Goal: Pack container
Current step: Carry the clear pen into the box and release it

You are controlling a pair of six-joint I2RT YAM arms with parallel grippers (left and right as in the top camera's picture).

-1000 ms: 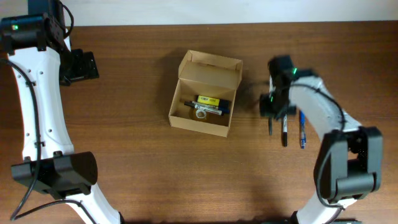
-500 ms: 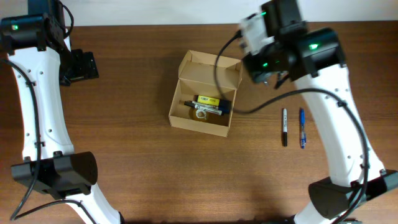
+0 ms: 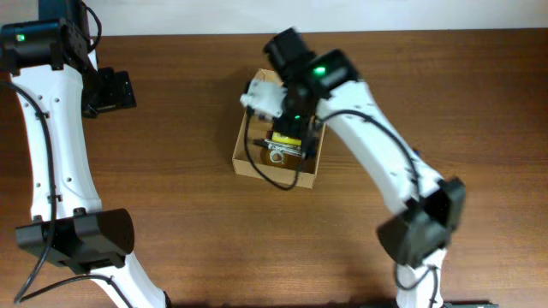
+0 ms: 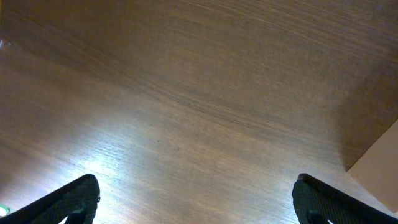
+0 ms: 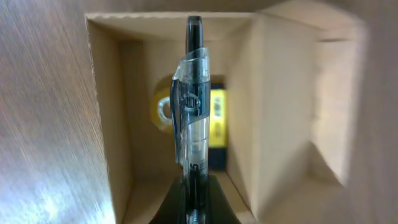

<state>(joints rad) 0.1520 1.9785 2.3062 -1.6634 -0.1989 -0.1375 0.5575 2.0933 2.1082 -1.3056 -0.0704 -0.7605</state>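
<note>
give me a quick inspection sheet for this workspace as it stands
surface: brown wood-grain table, no marks or spills seen
job's things: cardboard container open with its flap lid up; a yellow-labelled item lies inside; a clear-barrelled pen is held over the opening
clutter: nothing seen
grippers: right gripper over the container, jaws shut on the pen; left gripper over bare table at the far left, jaws wide apart, holding nothing
cables: a black cable from the right wrist hangs across the container's front
surroundings: pale wall beyond the table's far edge; nothing else seen
</note>
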